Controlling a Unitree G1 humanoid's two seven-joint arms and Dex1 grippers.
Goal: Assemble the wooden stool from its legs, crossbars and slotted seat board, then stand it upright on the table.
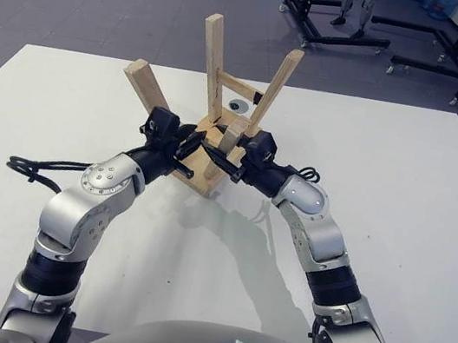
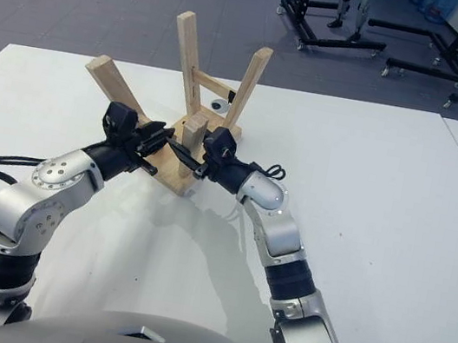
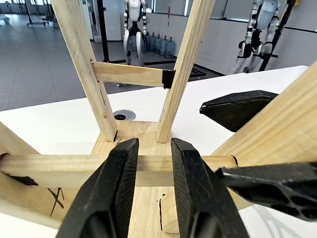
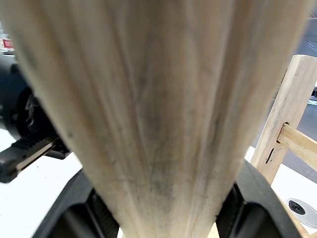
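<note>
Tipping is the risk: the upturned stool rests seat-down on the worktop, and a skewed pull by the right end effector, clamped on a near leg, could wrench a joint loose. The left end effector hovers at the crossbar, fingers narrowly parted, holding nothing. Both forearms reach forward, elbows bent, converging on the stool.
</note>
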